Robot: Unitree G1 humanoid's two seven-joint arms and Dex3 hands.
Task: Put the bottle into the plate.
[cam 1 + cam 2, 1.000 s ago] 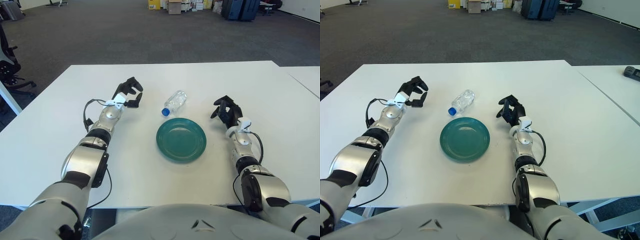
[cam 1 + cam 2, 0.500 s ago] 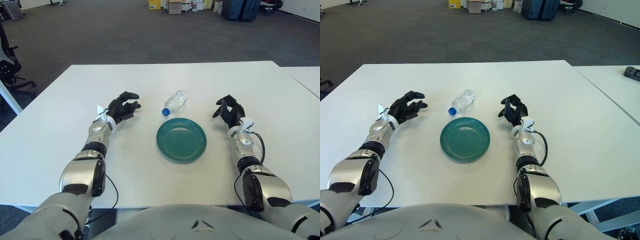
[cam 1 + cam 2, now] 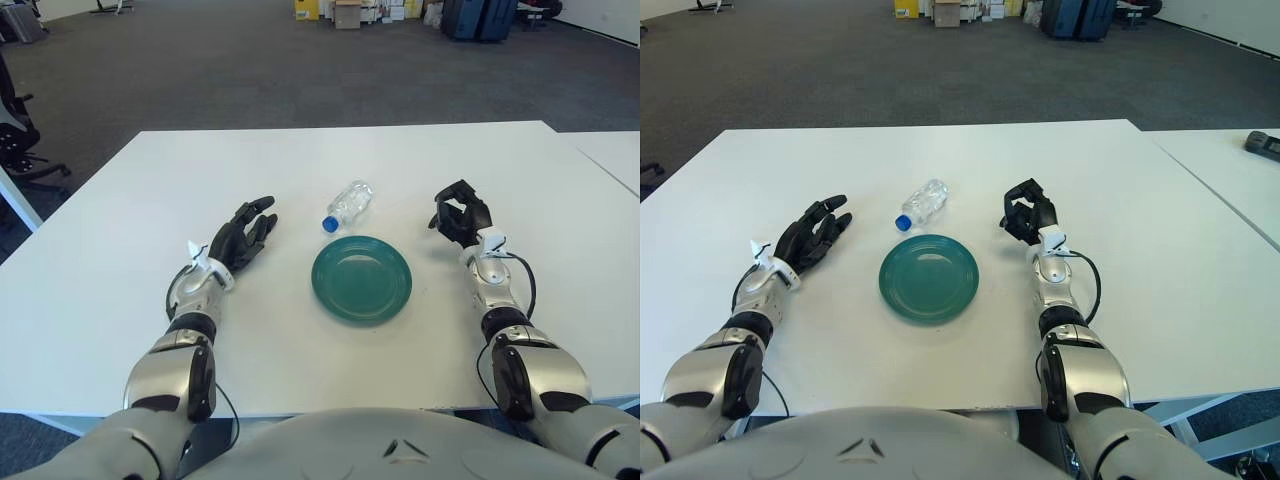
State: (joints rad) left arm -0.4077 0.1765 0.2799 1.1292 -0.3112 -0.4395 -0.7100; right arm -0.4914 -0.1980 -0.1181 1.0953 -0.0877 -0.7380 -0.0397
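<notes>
white table in an open office. left hand spread flat, empty; right hand curled, empty. bottle and green plate lie between them.

Bare table lies on both sides of the bottle; plate sits just beside it.

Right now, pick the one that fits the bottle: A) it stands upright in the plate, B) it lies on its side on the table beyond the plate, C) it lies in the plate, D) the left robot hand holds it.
B: the bottle lies on its side on the table, just beyond the plate, blue cap toward the plate, and neither robot hand touches it.
</notes>
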